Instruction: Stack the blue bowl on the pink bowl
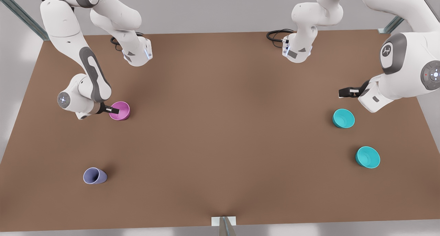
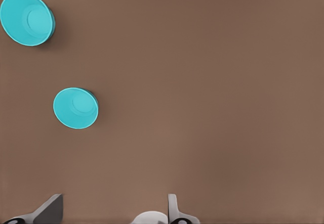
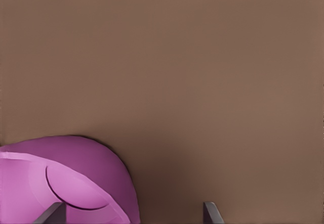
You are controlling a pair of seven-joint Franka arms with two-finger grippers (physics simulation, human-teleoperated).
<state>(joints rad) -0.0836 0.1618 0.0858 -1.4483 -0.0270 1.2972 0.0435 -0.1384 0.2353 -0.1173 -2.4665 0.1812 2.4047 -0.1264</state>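
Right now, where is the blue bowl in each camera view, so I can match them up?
Front view: the blue bowl sits on the front view's right, near the open left gripper.
Left wrist view: the blue bowl is the smaller of two teal bowls.
Right wrist view: this one looks at the pink bowl, with the open right gripper at it.
Shared landmark: the wider teal bowl beside it.
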